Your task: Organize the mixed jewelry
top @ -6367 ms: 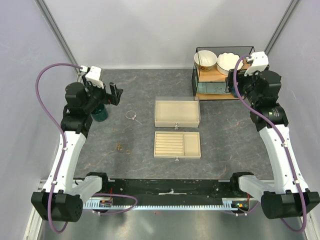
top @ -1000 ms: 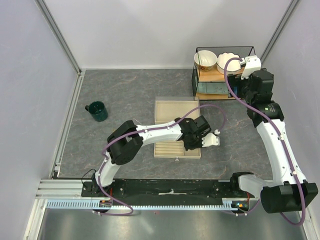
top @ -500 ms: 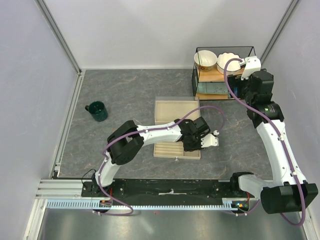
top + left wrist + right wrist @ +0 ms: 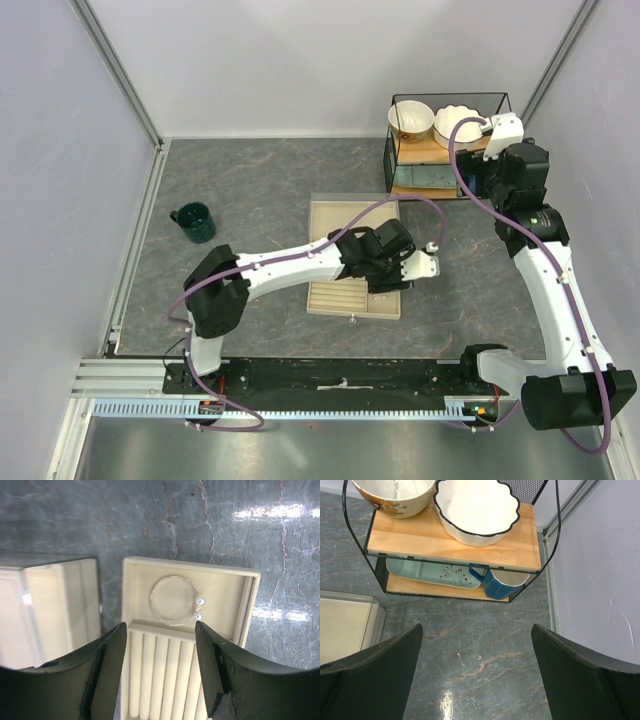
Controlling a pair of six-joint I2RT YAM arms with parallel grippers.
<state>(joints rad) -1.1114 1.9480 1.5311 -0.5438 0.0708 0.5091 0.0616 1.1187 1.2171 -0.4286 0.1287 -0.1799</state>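
Observation:
A thin silvery hoop [image 4: 173,625] with two small pearl-like beads lies flat in the plain end compartment of the beige slotted tray [image 4: 252,600]. My left gripper [image 4: 160,630] hangs open above the tray's ring slots, just short of the hoop, and nothing is between its fingers. From above, the left arm reaches across the table and its gripper [image 4: 378,272] covers the right part of the tray [image 4: 325,297], so the hoop is hidden there. My right gripper [image 4: 476,627] is open and empty above bare table in front of the shelf.
A second beige box [image 4: 340,222] under a clear lid sits just behind the tray. A wire shelf [image 4: 440,150] at the back right holds two bowls, a blue mug [image 4: 502,582] and a patterned dish. A green mug [image 4: 195,222] stands at the left.
My left gripper has opened over the last second and drawn back a little from the tray's right end. The hoop, once on the table left of the boxes, now lies in the tray. The right arm is still.

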